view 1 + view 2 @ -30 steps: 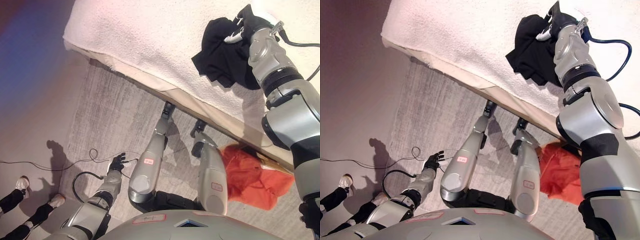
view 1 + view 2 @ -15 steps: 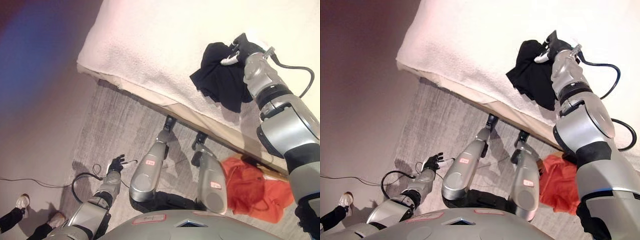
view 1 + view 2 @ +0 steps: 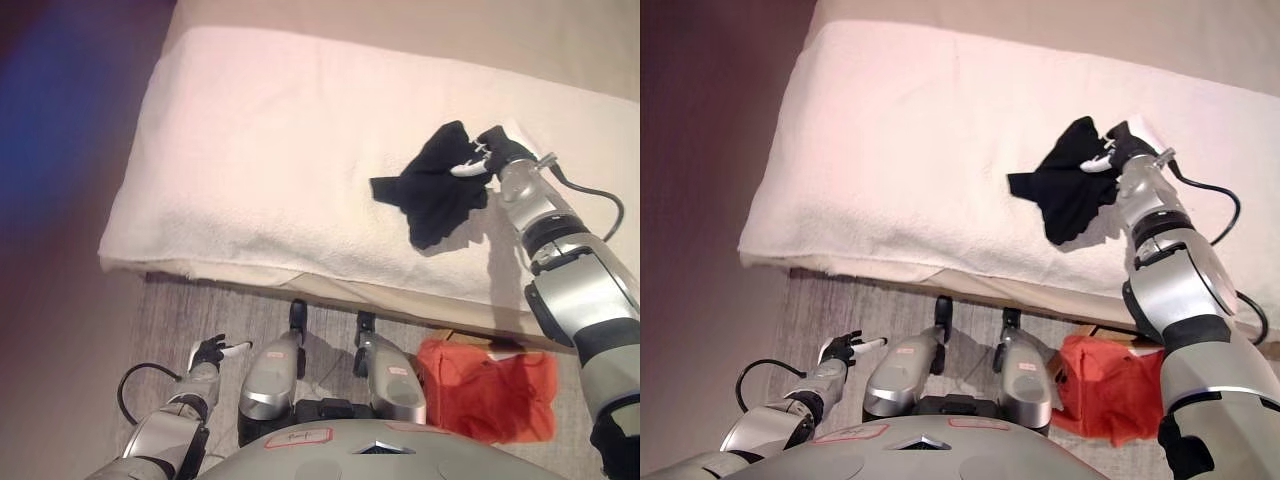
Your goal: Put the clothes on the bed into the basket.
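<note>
A black garment (image 3: 432, 192) is held up over the white bed (image 3: 270, 160), its lower end hanging free above the cover. My right hand (image 3: 489, 152) is shut on the garment's upper right part. It also shows in the right eye view (image 3: 1118, 148). An orange cloth (image 3: 487, 390) lies in a heap on the floor at the bed's near edge, to my right; whether a basket is under it cannot be told. My left hand (image 3: 210, 351) hangs low by the floor at the lower left, fingers relaxed and empty.
The bed's near edge (image 3: 330, 288) runs across the view in front of me. Grey carpet (image 3: 175, 315) shows between me and the bed. A dark wall or floor strip (image 3: 700, 200) lies to the left of the bed.
The whole picture has shifted: the camera moved and now shows the bed more square-on. My right hand still holds the black garment. The person's shoes at lower left have left the view.
</note>
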Tool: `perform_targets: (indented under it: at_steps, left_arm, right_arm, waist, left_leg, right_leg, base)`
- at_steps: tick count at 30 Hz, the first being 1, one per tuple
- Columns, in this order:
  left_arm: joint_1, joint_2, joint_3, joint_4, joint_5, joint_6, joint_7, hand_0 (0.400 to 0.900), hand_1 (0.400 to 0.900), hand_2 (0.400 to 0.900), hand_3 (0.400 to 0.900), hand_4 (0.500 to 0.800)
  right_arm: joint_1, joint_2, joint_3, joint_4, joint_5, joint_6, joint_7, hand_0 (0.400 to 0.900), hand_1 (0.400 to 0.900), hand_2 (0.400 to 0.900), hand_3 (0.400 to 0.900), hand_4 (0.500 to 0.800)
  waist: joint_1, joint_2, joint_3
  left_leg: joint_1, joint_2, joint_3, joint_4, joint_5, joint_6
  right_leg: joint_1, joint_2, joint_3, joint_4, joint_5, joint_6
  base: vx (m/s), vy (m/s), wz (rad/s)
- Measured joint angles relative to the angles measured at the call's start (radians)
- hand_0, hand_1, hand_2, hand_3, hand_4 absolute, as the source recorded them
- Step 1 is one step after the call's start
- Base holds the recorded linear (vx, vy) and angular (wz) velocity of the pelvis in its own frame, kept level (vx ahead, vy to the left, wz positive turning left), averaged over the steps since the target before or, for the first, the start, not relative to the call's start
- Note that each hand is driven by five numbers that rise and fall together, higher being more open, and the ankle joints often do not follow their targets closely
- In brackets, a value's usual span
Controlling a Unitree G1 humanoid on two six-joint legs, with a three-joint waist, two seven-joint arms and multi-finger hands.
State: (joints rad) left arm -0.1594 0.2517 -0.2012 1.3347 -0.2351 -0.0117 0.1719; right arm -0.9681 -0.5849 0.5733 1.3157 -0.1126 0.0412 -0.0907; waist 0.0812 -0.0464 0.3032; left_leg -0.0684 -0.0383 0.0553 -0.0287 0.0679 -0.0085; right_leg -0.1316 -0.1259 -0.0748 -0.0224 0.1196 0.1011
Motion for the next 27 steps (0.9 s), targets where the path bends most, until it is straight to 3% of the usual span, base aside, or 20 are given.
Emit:
perform_targets:
  at_steps: [12,16,23,27]
  left_arm:
    - [0.076,-0.009,0.000,0.027,0.048,0.032,-0.028,0.900,0.900,0.900,0.900,0.800]
    - [0.090,-0.014,0.000,0.027,0.078,0.034,-0.029,0.900,0.900,0.900,0.900,0.800]
    - [0.071,-0.014,0.000,0.032,0.114,0.038,-0.049,0.900,0.900,0.900,0.900,0.800]
    - [0.060,-0.014,-0.004,0.032,0.124,0.041,-0.057,0.900,0.900,0.900,0.900,0.800]
  right_arm:
    - [0.331,-0.142,-0.129,-0.223,0.004,0.002,0.031,0.400,0.400,0.400,0.400,0.500]
    - [0.457,-0.178,-0.191,-0.304,0.003,-0.002,0.042,0.400,0.400,0.400,0.400,0.500]
    - [0.596,-0.205,-0.266,-0.255,0.003,0.002,0.066,0.400,0.400,0.400,0.400,0.500]
    - [0.630,-0.203,-0.276,-0.126,0.004,0.000,0.087,0.400,0.400,0.400,0.400,0.500]
  waist:
    - [-0.128,-0.009,-0.125]
    - [-0.145,-0.005,-0.135]
    - [-0.194,0.007,-0.155]
    - [-0.193,0.015,-0.163]
  left_leg:
    - [0.099,0.034,0.123,-0.053,-0.026,-0.002]
    - [0.121,0.043,0.170,-0.053,-0.037,0.000]
    - [0.146,0.048,0.210,-0.054,-0.051,-0.004]
    - [0.155,0.049,0.220,-0.054,-0.056,0.000]
  right_leg:
    - [0.027,0.056,0.121,-0.028,-0.001,0.003]
    - [0.031,0.066,0.164,-0.032,0.001,0.012]
    - [0.036,0.069,0.182,-0.043,-0.001,0.009]
    - [0.043,0.070,0.187,-0.042,0.002,0.013]
  base:
    - [0.05,0.031,-0.37]
    - [0.03,0.025,-0.29]
    - [0.02,0.014,-0.13]
    - [0.01,-0.001,-0.05]
